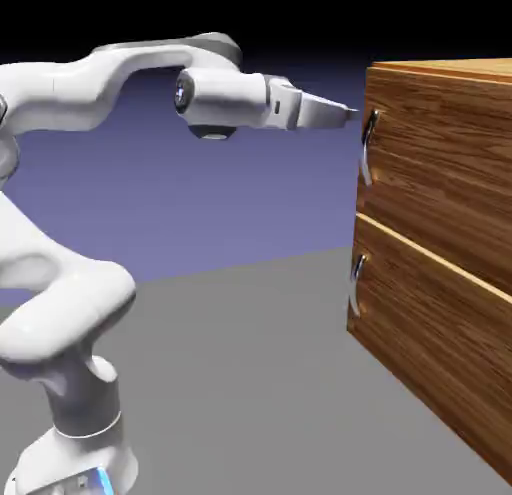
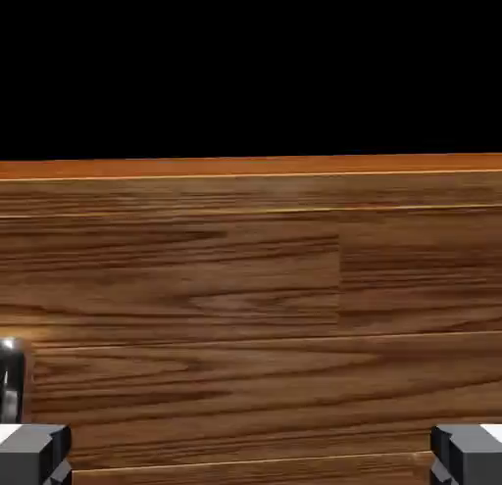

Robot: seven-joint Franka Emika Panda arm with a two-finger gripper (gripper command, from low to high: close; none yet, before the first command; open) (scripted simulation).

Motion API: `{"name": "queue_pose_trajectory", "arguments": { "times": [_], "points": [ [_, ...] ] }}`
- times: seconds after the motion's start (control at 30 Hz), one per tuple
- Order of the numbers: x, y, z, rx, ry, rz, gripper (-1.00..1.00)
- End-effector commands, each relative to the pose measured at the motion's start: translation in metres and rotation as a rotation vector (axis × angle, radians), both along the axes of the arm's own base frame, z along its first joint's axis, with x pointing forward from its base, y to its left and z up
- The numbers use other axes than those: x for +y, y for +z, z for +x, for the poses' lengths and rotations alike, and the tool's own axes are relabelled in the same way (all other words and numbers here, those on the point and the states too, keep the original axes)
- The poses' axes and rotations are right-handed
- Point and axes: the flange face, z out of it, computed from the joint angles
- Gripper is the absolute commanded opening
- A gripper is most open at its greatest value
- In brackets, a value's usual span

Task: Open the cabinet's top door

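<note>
Well, the gripper (image 1: 350, 114) hung open and empty near the top door's handle (image 1: 370, 148), just beside the cabinet (image 1: 435, 173).

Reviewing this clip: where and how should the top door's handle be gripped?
Probably mid-bar on the silver handle, approached straight at the door's front. The handle bows outward and runs upright, so the fingertips should likely straddle it from either side, leaving its ends free.
</note>
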Motion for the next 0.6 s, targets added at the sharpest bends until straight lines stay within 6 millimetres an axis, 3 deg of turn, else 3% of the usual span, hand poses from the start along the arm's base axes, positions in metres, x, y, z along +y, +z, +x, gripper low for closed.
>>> {"name": "queue_pose_trajectory", "arguments": {
  "times": [0.0, 0.27, 0.57],
  "points": [
    [0.005, -0.002, 0.003, -0.009, 0.002, -0.002, 0.00],
    [0.044, -0.031, 0.029, -0.070, 0.016, -0.017, 0.00],
    [0.085, -0.085, 0.068, -0.108, 0.025, -0.022, 0.00]
  ]
}}
